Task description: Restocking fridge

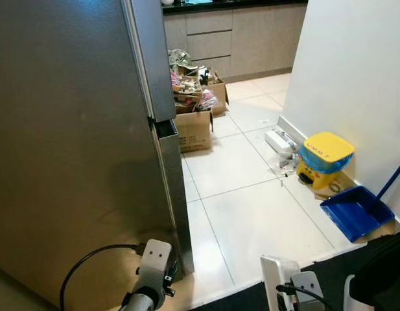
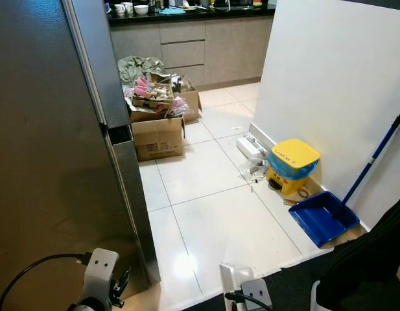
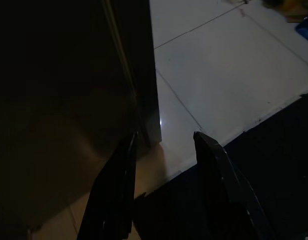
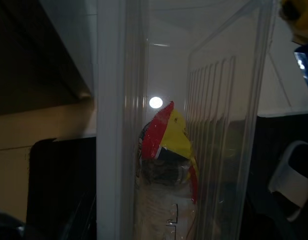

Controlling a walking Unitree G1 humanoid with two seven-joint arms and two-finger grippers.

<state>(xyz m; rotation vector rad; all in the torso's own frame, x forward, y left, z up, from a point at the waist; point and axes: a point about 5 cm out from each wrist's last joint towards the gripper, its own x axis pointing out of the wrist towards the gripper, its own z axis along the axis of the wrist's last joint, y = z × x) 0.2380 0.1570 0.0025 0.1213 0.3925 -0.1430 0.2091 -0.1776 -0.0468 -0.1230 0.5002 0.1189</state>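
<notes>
The fridge [image 1: 70, 142] is a tall steel-grey block on my left with its doors shut. My left gripper [image 3: 166, 136] hangs low by the fridge's bottom corner, open, with nothing between its black fingers [image 3: 119, 190]. The left arm [image 1: 151, 275] shows at the bottom edge in front of the fridge. My right arm [image 1: 285, 284] is low at the bottom edge. Its wrist view looks closely at a clear plastic bin [image 4: 218, 125] holding a red and yellow packet [image 4: 166, 142]. The bin is gripped.
Open cardboard boxes [image 1: 194, 126] full of clutter stand past the fridge, before grey kitchen cabinets [image 1: 251, 39]. Along the white wall [image 1: 355, 71] on the right are a white power strip [image 1: 279, 140], a yellow and blue bin [image 1: 324, 159] and a blue dustpan [image 1: 355, 210]. White tiled floor [image 1: 251, 220] lies between.
</notes>
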